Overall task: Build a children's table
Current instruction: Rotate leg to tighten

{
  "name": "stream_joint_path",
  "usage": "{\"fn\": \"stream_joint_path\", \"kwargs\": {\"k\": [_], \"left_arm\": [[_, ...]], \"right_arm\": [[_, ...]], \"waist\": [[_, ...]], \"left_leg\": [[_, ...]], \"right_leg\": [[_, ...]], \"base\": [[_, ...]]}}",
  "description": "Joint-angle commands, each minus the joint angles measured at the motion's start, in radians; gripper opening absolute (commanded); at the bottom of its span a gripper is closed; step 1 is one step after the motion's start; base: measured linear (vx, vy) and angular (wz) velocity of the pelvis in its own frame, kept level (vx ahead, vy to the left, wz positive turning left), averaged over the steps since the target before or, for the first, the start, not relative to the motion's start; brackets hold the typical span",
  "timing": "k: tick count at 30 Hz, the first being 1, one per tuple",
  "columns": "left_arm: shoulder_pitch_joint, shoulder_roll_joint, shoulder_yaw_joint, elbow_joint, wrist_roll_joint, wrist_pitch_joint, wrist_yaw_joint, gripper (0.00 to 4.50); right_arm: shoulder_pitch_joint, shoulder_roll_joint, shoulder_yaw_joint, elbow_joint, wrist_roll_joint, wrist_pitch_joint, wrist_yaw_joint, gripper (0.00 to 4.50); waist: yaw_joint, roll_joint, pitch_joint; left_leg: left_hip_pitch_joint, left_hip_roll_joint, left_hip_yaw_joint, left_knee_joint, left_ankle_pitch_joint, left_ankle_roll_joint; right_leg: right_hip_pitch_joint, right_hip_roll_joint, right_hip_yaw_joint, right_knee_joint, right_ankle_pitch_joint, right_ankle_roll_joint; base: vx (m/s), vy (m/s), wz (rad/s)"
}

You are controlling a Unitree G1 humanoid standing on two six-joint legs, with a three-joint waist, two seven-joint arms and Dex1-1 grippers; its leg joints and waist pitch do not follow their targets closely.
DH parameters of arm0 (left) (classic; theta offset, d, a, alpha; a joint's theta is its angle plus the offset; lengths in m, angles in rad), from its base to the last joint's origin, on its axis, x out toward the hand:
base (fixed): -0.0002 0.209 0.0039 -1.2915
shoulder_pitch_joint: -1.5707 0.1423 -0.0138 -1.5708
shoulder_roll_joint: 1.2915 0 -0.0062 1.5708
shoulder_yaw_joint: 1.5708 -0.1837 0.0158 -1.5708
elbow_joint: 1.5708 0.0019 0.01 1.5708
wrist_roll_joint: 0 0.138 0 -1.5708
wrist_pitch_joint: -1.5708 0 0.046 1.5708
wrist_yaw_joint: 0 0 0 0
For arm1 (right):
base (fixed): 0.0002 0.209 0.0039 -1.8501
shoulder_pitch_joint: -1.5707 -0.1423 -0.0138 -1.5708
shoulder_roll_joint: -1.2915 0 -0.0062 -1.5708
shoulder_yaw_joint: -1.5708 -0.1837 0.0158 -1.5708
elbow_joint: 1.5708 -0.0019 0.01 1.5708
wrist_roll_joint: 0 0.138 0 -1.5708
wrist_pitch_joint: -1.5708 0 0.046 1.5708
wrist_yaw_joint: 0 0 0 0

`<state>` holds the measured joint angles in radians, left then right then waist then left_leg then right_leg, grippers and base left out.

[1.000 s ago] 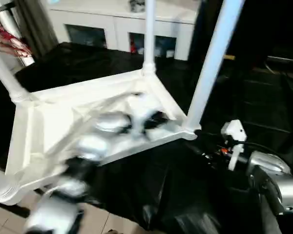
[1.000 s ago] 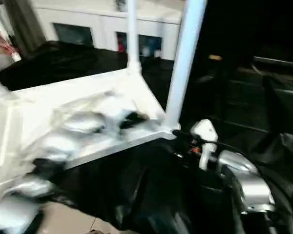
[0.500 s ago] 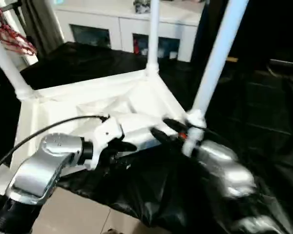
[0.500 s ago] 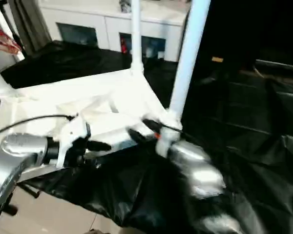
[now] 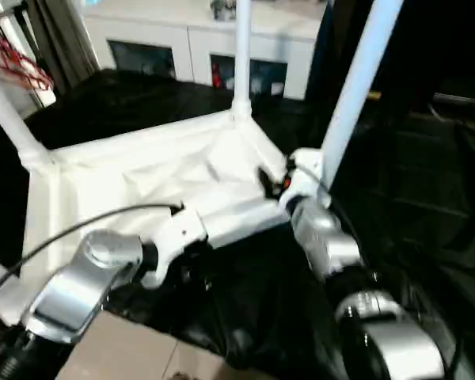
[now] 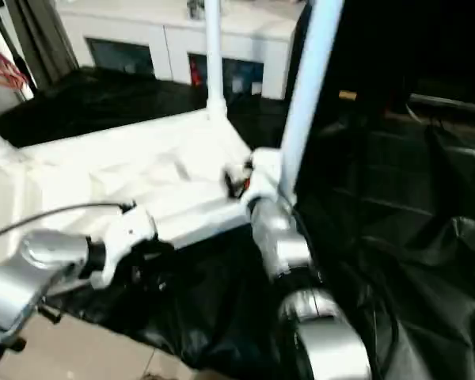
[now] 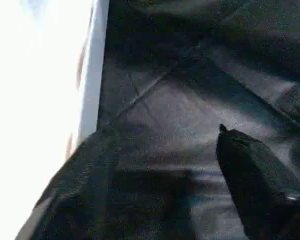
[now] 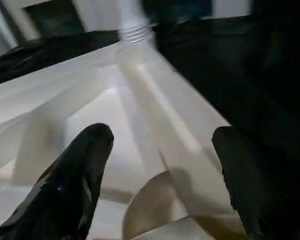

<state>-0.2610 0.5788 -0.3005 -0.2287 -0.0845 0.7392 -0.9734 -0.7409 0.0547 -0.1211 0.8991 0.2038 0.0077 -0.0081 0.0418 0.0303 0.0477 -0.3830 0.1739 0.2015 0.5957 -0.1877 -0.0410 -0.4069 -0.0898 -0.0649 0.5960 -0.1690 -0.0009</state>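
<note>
Black sheet, table between grippers

Upturned children's table on black sheeting over the floor

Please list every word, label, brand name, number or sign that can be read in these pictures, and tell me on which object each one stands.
None: no text can be read anywhere.
The children's table is plain white, with no print on its top or legs.
The white cabinet has no visible lettering; the things behind its glass are too blurred to read.
The black sheet has no marks.
The left gripper and right gripper show no label.
</note>
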Motion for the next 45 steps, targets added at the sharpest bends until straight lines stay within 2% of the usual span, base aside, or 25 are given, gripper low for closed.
{"fn": "stream_joint_path", "kwargs": {"k": [1, 3, 5, 7, 10, 11, 15, 17, 19, 20, 22, 23, 24, 25, 26, 29, 33, 37, 38, 39, 42, 43, 44, 45], "left_arm": [[0.008, 0.005, -0.024, 0.017, 0.018, -0.014, 0.03, 3.82], [0.011, 0.001, -0.029, 0.025, 0.027, -0.02, 0.042, 3.97], [0.011, 0.0, -0.035, 0.032, 0.039, -0.032, 0.051, 4.1], [0.003, -0.009, -0.035, 0.055, 0.057, -0.05, 0.075, 4.32], [-0.01, -0.017, -0.033, 0.086, 0.071, -0.069, 0.098, 4.47], [-0.013, -0.019, -0.033, 0.091, 0.073, -0.073, 0.102, 4.47], [-0.031, -0.031, -0.044, 0.133, 0.079, -0.102, 0.132, 4.47], [-0.037, -0.043, -0.049, 0.153, 0.086, -0.118, 0.145, 4.47], [-0.047, -0.064, -0.058, 0.182, 0.097, -0.141, 0.162, 4.47], [-0.052, -0.076, -0.059, 0.194, 0.1, -0.152, 0.171, 4.47], [-0.056, -0.085, -0.06, 0.204, 0.103, -0.162, 0.18, 4.47], [-0.061, -0.099, -0.06, 0.219, 0.105, -0.172, 0.191, 4.47], [-0.066, -0.113, -0.059, 0.237, 0.108, -0.199, 0.208, 4.47], [-0.069, -0.122, -0.058, 0.249, 0.11, -0.219, 0.22, 4.47], [-0.067, -0.126, -0.054, 0.25, 0.106, -0.227, 0.221, 4.47], [-0.021, -0.166, 0.011, 0.234, 0.041, -0.323, 0.226, 4.47], [0.056, -0.159, 0.087, 0.182, -0.027, -0.37, 0.204, 4.47], [0.182, -0.139, 0.222, 0.097, -0.143, -0.376, 0.167, 4.47], [0.231, -0.117, 0.27, 0.072, -0.182, -0.374, 0.139, 4.47], [0.242, -0.111, 0.281, 0.066, -0.192, -0.373, 0.131, 4.47], [0.312, -0.056, 0.34, 0.045, -0.242, -0.366, 0.064, 4.47], [0.346, -0.018, 0.38, 0.039, -0.267, -0.354, 0.021, 4.47], [0.365, 0.004, 0.403, 0.035, -0.283, -0.349, -0.001, 4.47], [0.382, 0.036, 0.45, 0.048, -0.308, -0.343, -0.032, 4.47]], "right_arm": [[-0.035, -0.041, -0.065, 0.088, 0.014, -0.037, -0.126, 3.62], [-0.052, -0.059, -0.083, 0.124, 0.012, -0.053, -0.169, 3.62], [-0.067, -0.08, -0.092, 0.158, 0.003, -0.078, -0.202, 3.62], [-0.09, -0.111, -0.11, 0.198, 0.004, -0.104, -0.215, 3.62], [-0.106, -0.156, -0.131, 0.22, 0.005, -0.116, -0.213, 3.62], [-0.108, -0.167, -0.133, 0.223, 0.003, -0.119, -0.214, 3.62], [-0.121, -0.231, -0.152, 0.262, 0.004, -0.15, -0.233, 3.62], [-0.12, -0.267, -0.161, 0.277, 0.003, -0.165, -0.237, 3.62], [-0.112, -0.316, -0.17, 0.285, -0.002, -0.174, -0.237, 3.62], [-0.109, -0.334, -0.175, 0.289, -0.002, -0.176, -0.235, 3.62], [-0.106, -0.349, -0.178, 0.292, -0.003, -0.177, -0.234, 3.62], [-0.105, -0.364, -0.182, 0.295, -0.005, -0.179, -0.229, 3.62], [-0.104, -0.382, -0.183, 0.299, -0.009, -0.182, -0.225, 3.62], [-0.104, -0.392, -0.182, 0.303, -0.012, -0.184, -0.222, 3.62], [-0.104, -0.395, -0.182, 0.304, -0.013, -0.185, -0.219, 3.62], [-0.103, -0.428, -0.169, 0.311, -0.025, -0.195, -0.168, 3.62], [-0.082, -0.417, -0.152, 0.276, -0.01, -0.203, 0.006, 3.62], [0.043, -0.385, -0.063, 0.085, 0.055, -0.144, 0.425, 3.62], [0.108, -0.379, -0.028, -0.017, 0.088, -0.095, 0.5, 3.62], [0.123, -0.379, -0.021, -0.041, 0.096, -0.082, 0.515, 3.62], [0.223, -0.387, 0.032, -0.195, 0.141, -0.016, 0.587, 3.62], [0.287, -0.401, 0.06, -0.288, 0.179, 0.024, 0.632, 3.62], [0.321, -0.408, 0.069, -0.336, 0.196, 0.045, 0.662, 3.62], [0.374, -0.427, 0.087, -0.408, 0.213, 0.068, 0.698, 3.62]], "waist": [[-0.005, 0.002, -0.068], [-0.003, 0.004, -0.068], [0.008, 0.003, -0.065], [0.009, -0.003, -0.065], [0.011, 0.0, -0.061], [0.012, -0.002, -0.061], [0.012, 0.001, -0.063], [0.012, -0.003, -0.065], [0.011, 0.003, -0.068], [0.011, 0.002, -0.069], [0.009, 0.0, -0.071], [0.009, -0.001, -0.072], [0.006, 0.003, -0.073], [0.006, 0.001, -0.074], [0.007, 0.004, -0.075], [0.002, -0.001, -0.074], [-0.006, 0.003, -0.071], [-0.011, 0.002, -0.066], [-0.009, 0.0, -0.063], [-0.006, 0.002, -0.063], [-0.001, 0.008, -0.06], [0.002, 0.007, -0.058], [0.008, 0.009, -0.05], [0.012, 0.011, -0.05]], "left_leg": [[0.027, 0.045, -0.023, -0.075, -0.182, -0.022], [0.031, 0.045, -0.021, -0.075, -0.187, -0.022], [0.036, 0.045, -0.017, -0.074, -0.22, -0.028], [0.035, 0.045, -0.018, -0.074, -0.241, -0.031], [0.04, 0.044, -0.018, -0.075, -0.285, -0.039], [0.042, 0.044, -0.017, -0.074, -0.294, -0.04], [0.031, 0.042, -0.021, -0.073, -0.278, -0.039], [0.028, 0.042, -0.02, -0.071, -0.261, -0.032], [0.025, 0.04, -0.021, -0.068, -0.249, -0.026], [0.025, 0.04, -0.02, -0.066, -0.24, -0.02], [0.016, 0.037, -0.02, -0.063, -0.213, -0.007], [0.016, 0.038, -0.02, -0.062, -0.206, -0.003], [0.016, 0.037, -0.019, -0.06, -0.199, 0.005], [0.016, 0.037, -0.018, -0.058, -0.196, 0.013], [0.015, 0.036, -0.019, -0.057, -0.187, 0.022], [0.011, 0.037, -0.018, -0.055, -0.192, 0.035], [0.008, 0.041, -0.02, -0.055, -0.217, 0.06], [0.005, 0.049, -0.023, -0.06, -0.241, 0.08], [0.008, 0.052, -0.024, -0.064, -0.256, 0.085], [0.01, 0.053, -0.025, -0.065, -0.253, 0.085], [0.021, 0.057, -0.024, -0.072, -0.286, 0.065], [0.024, 0.057, -0.023, -0.074, -0.302, 0.059], [0.021, 0.058, -0.026, -0.083, -0.341, 0.044], [0.025, 0.058, -0.027, -0.084, -0.359, 0.036]], "right_leg": [[0.038, -0.048, 0.043, -0.044, -0.137, -0.212], [0.036, -0.047, 0.043, -0.045, -0.146, -0.212], [0.031, -0.046, 0.044, -0.051, -0.18, -0.197], [0.031, -0.047, 0.044, -0.053, -0.213, -0.187], [0.026, -0.045, 0.044, -0.062, -0.277, -0.168], [0.023, -0.046, 0.044, -0.065, -0.29, -0.162], [0.03, -0.047, 0.042, -0.062, -0.296, -0.154], [0.032, -0.046, 0.041, -0.06, -0.274, -0.156], [0.036, -0.045, 0.039, -0.057, -0.244, -0.165], [0.036, -0.043, 0.038, -0.057, -0.22, -0.17], [0.042, -0.042, 0.037, -0.051, -0.179, -0.182], [0.044, -0.043, 0.036, -0.05, -0.169, -0.185], [0.043, -0.042, 0.035, -0.049, -0.154, -0.193], [0.045, -0.042, 0.035, -0.05, -0.143, -0.202], [0.047, -0.044, 0.034, -0.049, -0.134, -0.209], [0.049, -0.044, 0.032, -0.053, -0.136, -0.224], [0.05, -0.046, 0.03, -0.055, -0.171, -0.235], [0.051, -0.048, 0.031, -0.06, -0.209, -0.238], [0.049, -0.046, 0.032, -0.062, -0.239, -0.233], [0.048, -0.046, 0.033, -0.063, -0.242, -0.229], [0.036, -0.038, 0.034, -0.066, -0.287, -0.228], [0.033, -0.038, 0.035, -0.069, -0.307, -0.224], [0.034, -0.039, 0.038, -0.073, -0.364, -0.194], [0.032, -0.039, 0.037, -0.075, -0.389, -0.184]], "base": [[0.0, 0.0, 0.0], [0.0, 0.0, 0.0], [0.0, 0.0, 0.0], [0.0, 0.0, 0.0], [0.0, 0.0, 0.0], [0.0, 0.0, 0.0], [0.0, 0.0, 0.0], [0.0, 0.0, 0.0], [0.0, 0.0, 0.0], [0.0, 0.0, 0.0], [0.0, 0.0, 0.0], [0.0, 0.0, 0.0], [0.0, 0.0, 0.0], [0.0, 0.0, 0.0], [0.0, 0.0, 0.0], [0.0, 0.0, 0.0], [0.0, 0.0, 0.0], [0.0, 0.0, 0.0], [0.0, 0.0, 0.0], [0.0, 0.0, 0.0], [0.0, 0.0, 0.0], [0.0, 0.0, 0.0], [0.0, 0.0, 0.0], [0.0, 0.0, 0.0]]}}
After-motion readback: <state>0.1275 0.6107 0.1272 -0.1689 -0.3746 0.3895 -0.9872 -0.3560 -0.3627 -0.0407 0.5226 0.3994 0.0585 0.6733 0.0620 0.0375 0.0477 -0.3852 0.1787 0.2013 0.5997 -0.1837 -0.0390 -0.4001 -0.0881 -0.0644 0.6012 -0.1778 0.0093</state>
